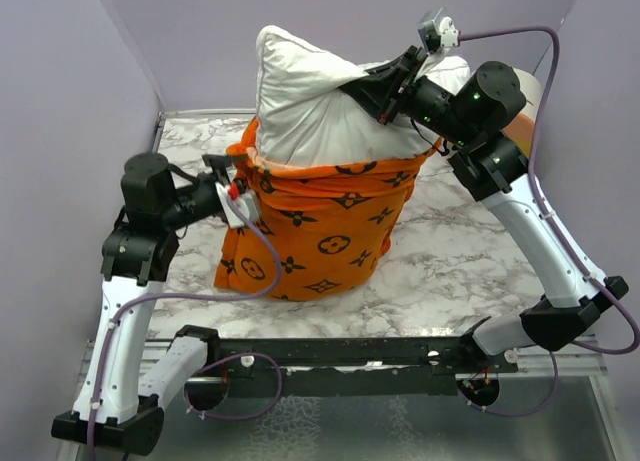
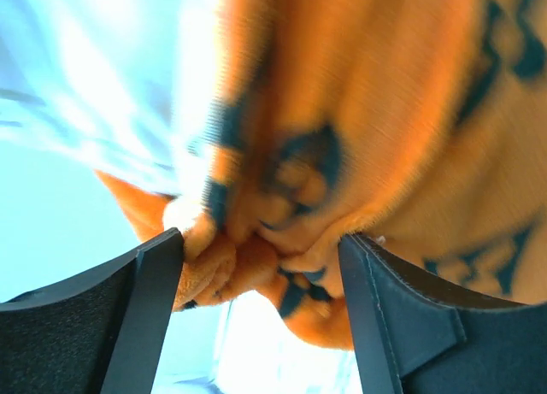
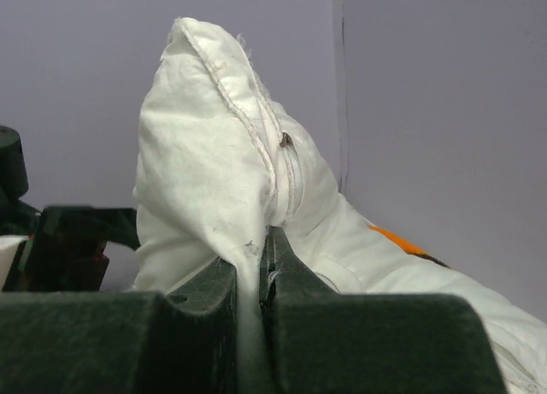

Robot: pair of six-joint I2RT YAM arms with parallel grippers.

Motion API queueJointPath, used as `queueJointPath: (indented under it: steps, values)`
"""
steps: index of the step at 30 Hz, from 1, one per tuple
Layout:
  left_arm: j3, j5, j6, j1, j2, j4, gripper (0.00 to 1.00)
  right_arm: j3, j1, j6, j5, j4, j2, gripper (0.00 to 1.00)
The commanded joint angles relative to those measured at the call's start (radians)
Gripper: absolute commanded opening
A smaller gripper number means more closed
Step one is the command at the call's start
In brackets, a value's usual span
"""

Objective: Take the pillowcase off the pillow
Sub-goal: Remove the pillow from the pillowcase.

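The white pillow [image 1: 310, 101] stands upright with its upper half out of the orange pillowcase [image 1: 320, 231], which has dark monogram marks. My right gripper [image 1: 365, 86] is shut on a pinch of the pillow's top middle. In the right wrist view the white fabric [image 3: 205, 172] runs down between the closed fingers of that gripper [image 3: 261, 249], and a strip of orange [image 3: 397, 238] shows lower right. My left gripper [image 1: 243, 171] is at the pillowcase's left rim. In the blurred left wrist view, bunched orange fabric [image 2: 385, 112] fills the gap between the fingertips of that gripper [image 2: 261, 240] and touches both.
The marble tabletop [image 1: 450, 251] is enclosed by purple walls at the back and sides. A white and orange cylinder [image 1: 527, 111] stands behind the right arm. A black rail [image 1: 350, 351] runs along the near edge between the arm bases.
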Motion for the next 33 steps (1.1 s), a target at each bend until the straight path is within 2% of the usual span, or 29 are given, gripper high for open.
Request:
queueJointPath:
  steps: [1, 3, 5, 8, 10, 15, 17, 19, 20, 21, 22, 24, 25, 28, 33]
  values:
    - [0.214, 0.073, -0.667, 0.006, 0.084, 0.273, 0.77, 0.05, -0.009, 0.052, -0.035, 0.199, 0.006, 0.01]
    - [0.32, 0.082, -0.848, 0.006, 0.134, 0.38, 0.82, 0.051, 0.004, 0.052, -0.054, 0.199, 0.013, 0.01]
    - [0.429, 0.082, -1.006, 0.005, 0.201, 0.453, 0.98, 0.057, 0.016, 0.053, -0.068, 0.203, 0.021, 0.01]
    - [0.594, 0.062, -1.222, 0.005, 0.33, 0.512, 0.99, 0.08, 0.043, 0.047, -0.088, 0.209, 0.042, 0.01]
    - [0.685, 0.072, -1.299, 0.005, 0.403, 0.509, 0.99, 0.12, 0.069, 0.03, -0.094, 0.188, 0.069, 0.01]
    - [0.808, 0.017, -1.34, 0.005, 0.531, 0.421, 0.99, 0.238, 0.133, -0.007, -0.15, 0.142, 0.139, 0.01]
    - [0.822, 0.062, -1.403, 0.005, 0.57, 0.406, 0.99, 0.29, 0.157, -0.007, -0.172, 0.126, 0.176, 0.01]
    - [0.796, 0.168, -1.512, 0.004, 0.595, 0.476, 0.99, 0.36, 0.174, -0.013, -0.191, 0.079, 0.218, 0.02]
    - [0.782, 0.22, -1.559, 0.005, 0.604, 0.519, 0.94, 0.379, 0.175, -0.006, -0.194, 0.056, 0.227, 0.06]
    - [0.767, 0.253, -1.609, 0.005, 0.611, 0.569, 0.81, 0.374, 0.175, 0.008, -0.183, 0.05, 0.219, 0.15]
    - [0.757, 0.273, -1.64, 0.005, 0.615, 0.611, 0.61, 0.332, 0.175, 0.022, -0.155, 0.061, 0.186, 0.26]
    - [0.774, 0.218, -1.614, 0.009, 0.614, 0.597, 0.14, 0.156, 0.171, 0.04, -0.034, 0.123, 0.079, 0.46]
    - [0.789, 0.184, -1.583, 0.013, 0.609, 0.58, 0.02, 0.072, 0.16, 0.056, 0.029, 0.157, 0.015, 0.53]
    - [0.821, 0.144, -1.533, 0.027, 0.602, 0.559, 0.0, -0.151, 0.087, 0.154, 0.134, 0.205, -0.164, 0.66]
    - [0.882, 0.097, -1.504, 0.04, 0.603, 0.509, 0.0, -0.436, -0.094, 0.261, 0.2, 0.109, -0.386, 0.69]
